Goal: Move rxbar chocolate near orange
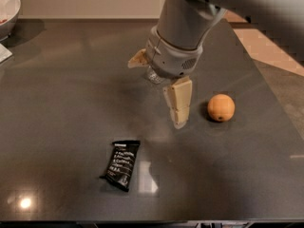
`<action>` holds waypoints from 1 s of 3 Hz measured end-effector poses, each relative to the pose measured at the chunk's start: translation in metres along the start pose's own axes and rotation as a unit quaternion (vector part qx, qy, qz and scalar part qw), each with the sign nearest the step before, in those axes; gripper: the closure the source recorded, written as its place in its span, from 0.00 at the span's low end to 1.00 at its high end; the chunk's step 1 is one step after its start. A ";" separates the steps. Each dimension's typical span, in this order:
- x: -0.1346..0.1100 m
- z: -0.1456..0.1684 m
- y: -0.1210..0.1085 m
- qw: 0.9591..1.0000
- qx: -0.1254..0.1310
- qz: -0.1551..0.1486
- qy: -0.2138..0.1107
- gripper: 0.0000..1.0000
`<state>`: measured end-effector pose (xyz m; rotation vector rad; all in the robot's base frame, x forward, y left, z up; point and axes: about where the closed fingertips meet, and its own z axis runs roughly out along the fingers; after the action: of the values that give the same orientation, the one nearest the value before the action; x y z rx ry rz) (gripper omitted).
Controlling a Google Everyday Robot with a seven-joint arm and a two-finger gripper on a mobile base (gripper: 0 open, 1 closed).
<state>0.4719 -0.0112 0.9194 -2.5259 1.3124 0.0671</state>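
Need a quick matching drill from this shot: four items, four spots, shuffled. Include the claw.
Things:
1. chocolate bar
2. orange
3. claw
4. bowl

Places:
A. far left corner of the table, cut off by the picture edge
B. near the front edge, left of centre
C. right side of the table, lying alone
D. mid-table, pointing down, just left of the orange

Pairs: 1-B, 2-C, 3-D, 4-A

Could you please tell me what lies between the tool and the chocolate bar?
Nothing: in the camera view, only bare table lies between the tool, hanging left of the orange, and the chocolate bar at the front.
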 end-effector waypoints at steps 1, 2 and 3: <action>-0.015 0.022 0.004 0.997 -0.020 -0.066 0.023 0.00; -0.033 0.054 0.012 0.990 -0.065 -0.118 0.036 0.00; -0.033 0.054 0.012 0.990 -0.065 -0.118 0.036 0.00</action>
<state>0.4484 0.0239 0.8704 -2.7998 1.0558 0.0099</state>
